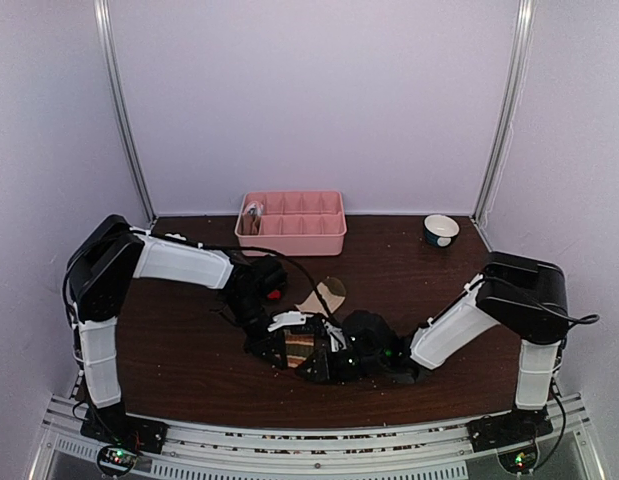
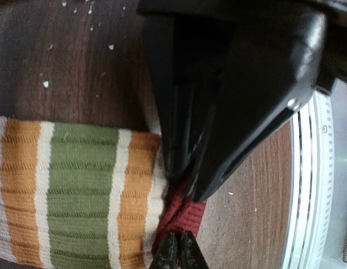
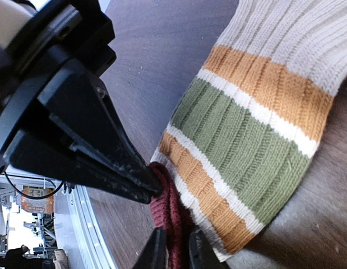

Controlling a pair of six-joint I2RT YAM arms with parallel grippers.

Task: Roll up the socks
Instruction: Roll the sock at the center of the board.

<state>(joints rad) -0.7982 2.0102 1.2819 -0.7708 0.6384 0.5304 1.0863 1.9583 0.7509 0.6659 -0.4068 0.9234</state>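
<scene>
Two robot arms meet at the middle of the near edge of the dark wooden table [image 1: 189, 375]. Both are working the same end of a cream, orange and olive-green striped sock of ribbed knit [image 3: 246, 140], which lies flat on the wood. The left gripper [image 2: 180, 252] is pressed together on the sock's dark-red cuff [image 3: 172, 213], with the cloth bunched at its closed tips. The right gripper [image 3: 176, 249] straddles that cuff from the opposite side, jaws a little apart with the red knit filling the gap (whether they bite the cloth or merely flank it cannot be told from these views). The two tools stand nearly tip to tip.

The step in hand looks like the start of the roll: the cuff is gathered and pinched, and the striped body lies unrolled. The next move likely calls for one firm hold on the cuff, with the other tool cleared away or re-set alongside. The cuff would then turn over the stripes without the knit slipping free.

A second sock, cream, lies flat just beyond, toward the table's middle. A pink plastic compartment tray [image 1: 292, 240] sits at the far edge.
</scene>
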